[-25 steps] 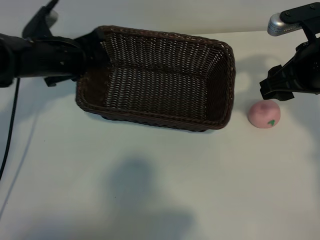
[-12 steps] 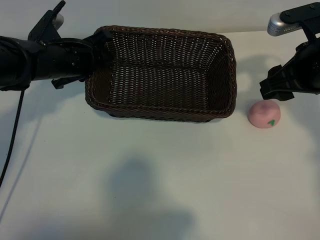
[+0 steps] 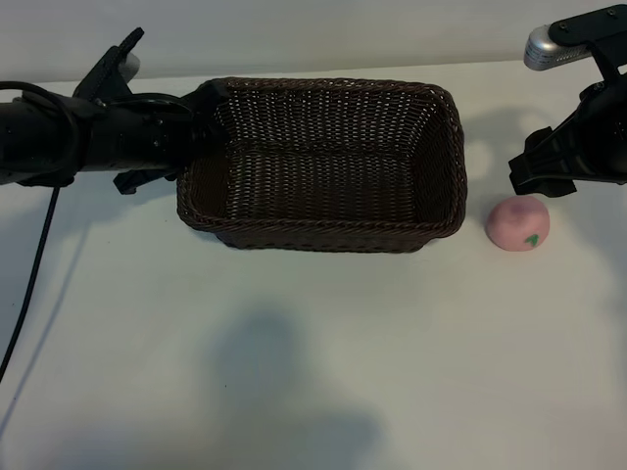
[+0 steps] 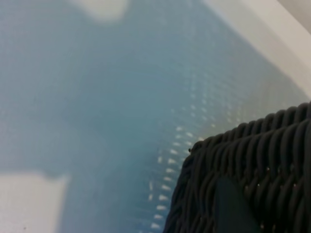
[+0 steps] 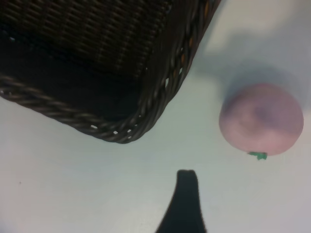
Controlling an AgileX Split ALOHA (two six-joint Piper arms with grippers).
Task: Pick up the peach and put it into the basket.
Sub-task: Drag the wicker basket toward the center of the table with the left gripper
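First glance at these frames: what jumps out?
The dark wicker basket dominates the upper middle of the white table, with the left pincer clamped on its left rim. To its right, the small pink peach sits apart on the table, the open right pincer hovering just behind it.

A plain white worktop [image 3: 323,333] fills nearly the whole exterior view, smooth and without markings. A soft grey shadow [image 3: 265,362] lies on its near part, broad and blurred at the edges, with a fainter patch trailing toward the lower left corner. A thin black cable [image 3: 27,284] runs down across the left side of the worktop, curving toward the bottom edge. Along the far side the worktop ends in a straight edge, and behind it stands a pale grey wall [image 3: 343,34].
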